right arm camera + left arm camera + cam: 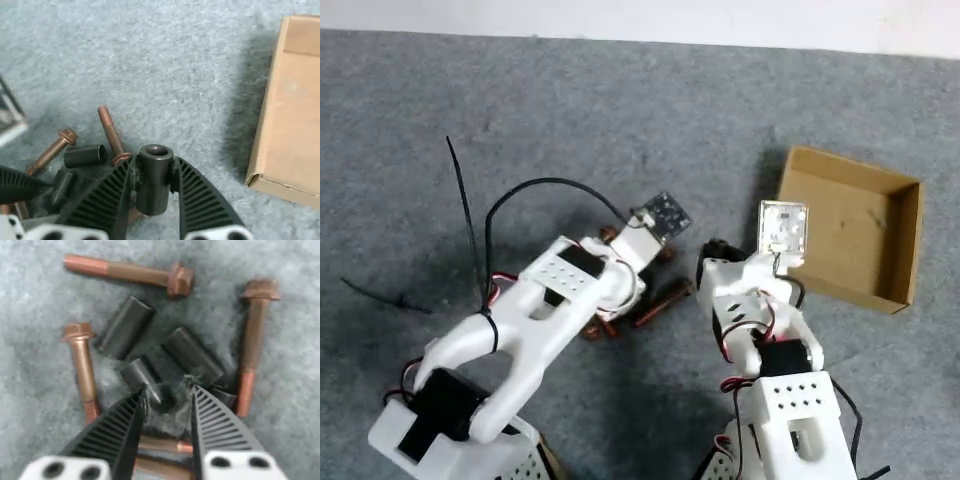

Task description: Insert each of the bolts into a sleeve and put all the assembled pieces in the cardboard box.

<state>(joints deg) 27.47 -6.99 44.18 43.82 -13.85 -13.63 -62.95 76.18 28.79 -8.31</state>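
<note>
So, held sleeve: pinched upright in the right claw, long axis vertical, open bore facing up.
Bolts: lying flat among loose sleeves, at about 8 o'clock from the right claw in the high view; their long axes run crosswise to the held bore, so a bolt must be tipped upright to enter.
Left claw: spread, tips either side of a short sleeve, right over the bolts, likely the nearer arm to fetch one.
Box: at 3 o'clock from the right claw, well apart from the bolts.
</note>
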